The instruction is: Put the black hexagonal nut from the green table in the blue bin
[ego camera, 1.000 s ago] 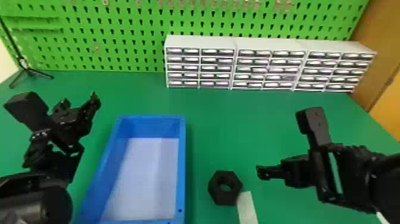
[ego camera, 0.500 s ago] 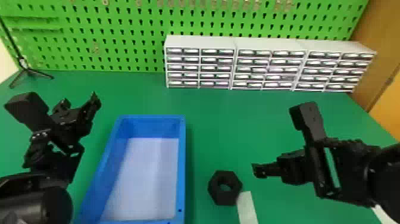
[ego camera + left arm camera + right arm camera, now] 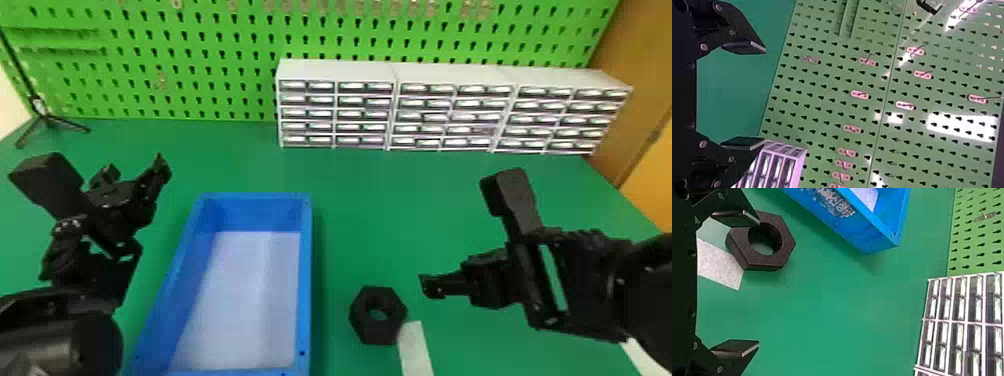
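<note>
Nut [image 3: 376,333] sits left and near of right fingers [image 3: 740,346].
Right fingers: nearer pair, spread wide, empty. Nut flat on surface [image 3: 350,215], right of bin [image 3: 305,280]. Likely needs left-near shift before closing.

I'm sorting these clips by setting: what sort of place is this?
Probably a workshop or robot lab bench: a green pegboard stands behind the green table, along with small-parts drawers, and two robot grippers hover over the tabletop.
</note>
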`<state>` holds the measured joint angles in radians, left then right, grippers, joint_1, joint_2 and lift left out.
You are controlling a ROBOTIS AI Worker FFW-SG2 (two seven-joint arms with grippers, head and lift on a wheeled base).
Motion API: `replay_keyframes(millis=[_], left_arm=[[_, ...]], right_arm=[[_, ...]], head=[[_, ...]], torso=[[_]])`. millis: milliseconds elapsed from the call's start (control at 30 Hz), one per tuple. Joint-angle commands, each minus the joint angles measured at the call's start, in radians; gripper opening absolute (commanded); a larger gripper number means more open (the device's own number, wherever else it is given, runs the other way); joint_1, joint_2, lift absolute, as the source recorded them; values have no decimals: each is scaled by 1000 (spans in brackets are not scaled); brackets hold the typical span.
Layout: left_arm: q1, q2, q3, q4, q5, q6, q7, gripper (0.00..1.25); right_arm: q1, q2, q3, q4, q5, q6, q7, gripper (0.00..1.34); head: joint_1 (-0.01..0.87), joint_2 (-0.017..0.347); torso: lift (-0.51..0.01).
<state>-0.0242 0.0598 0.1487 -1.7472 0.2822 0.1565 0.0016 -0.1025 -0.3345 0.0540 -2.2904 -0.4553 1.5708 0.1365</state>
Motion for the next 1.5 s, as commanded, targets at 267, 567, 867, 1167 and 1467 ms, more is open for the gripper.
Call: replay_keyframes(millis=[267,567,867,1167,1467], left_arm=[[0,0,-1,0,-2,0,0,818],[0,0,-1,0,-3,0,0,818],[-2,0,-5,0,-3,0,0,818],[0,0,-5,0,-3,2,0,816],[-2,0,-6,0,-3,2,0,816]], right_arm=[[-5,-1,4,3,-5,1,0,1132],[-10,-1,6,5,-8,1,0,1132],[-11,-1,6,5,-6,1,0,1132],[-11,0,7,8,-6,1,0,1132],[-11,2,9,8,-6,1,0,1132]], head=[[692,8],[692,8],[692,8],[692,8],[692,8]], torso=[[-97],[-97],[-97],[-97],[-97]])
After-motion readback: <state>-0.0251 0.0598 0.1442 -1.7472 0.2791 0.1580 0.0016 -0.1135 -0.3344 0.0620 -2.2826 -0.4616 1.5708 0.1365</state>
